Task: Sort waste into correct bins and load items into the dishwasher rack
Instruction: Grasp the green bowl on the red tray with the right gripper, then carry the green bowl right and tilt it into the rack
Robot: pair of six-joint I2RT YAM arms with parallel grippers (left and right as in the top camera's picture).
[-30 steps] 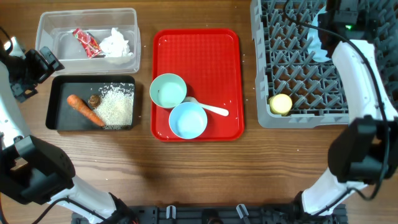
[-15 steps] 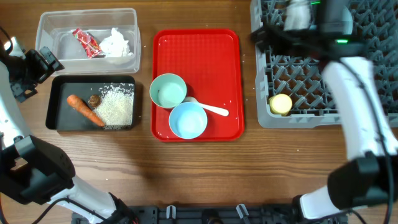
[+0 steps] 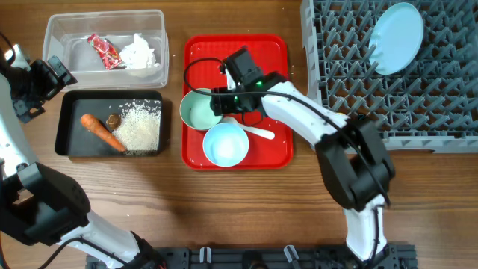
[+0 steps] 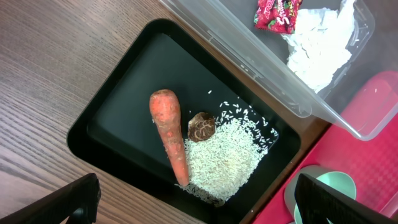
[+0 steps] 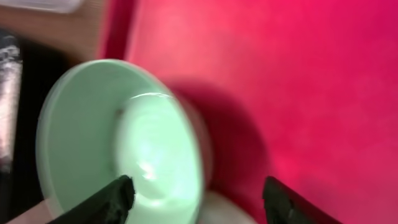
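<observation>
The coming move turns on the pale-green bowl [image 3: 199,112]. It sits upright, mouth up, about midway along the left edge of the red tray [image 3: 261,60]. The light-blue bowl [image 3: 225,145] is just beside it toward the near edge of the tabletop, and the white spoon [image 3: 260,133] lies to the right of both. The right gripper [image 3: 221,104] reaches in across the tray from the right and hangs over the bowl's right-hand rim. In the right wrist view its fingers [image 5: 115,196] stand apart with a clear gap, one over the bowl's inside and the other over bare red tray, so the rim wall lies between them. That view is blurred, so I cannot tell whether either finger touches the bowl, but nothing looks gripped. Being round, the bowl has no long axis and points only upward, so in my judgement only the line of the rim matters: the fingers should straddle it squarely before pinching. The right arm is plainly the nearer one, and it is on the side of the dishwasher rack [image 3: 351,90] at the far right corner, where the light-blue plate [image 3: 396,37] stands on edge among the pegs. The left gripper [image 4: 196,186], fingers spread wide and holding nothing, hangs over the bare table just left of the black tray [image 4: 118,106], well apart from the bowl.
</observation>
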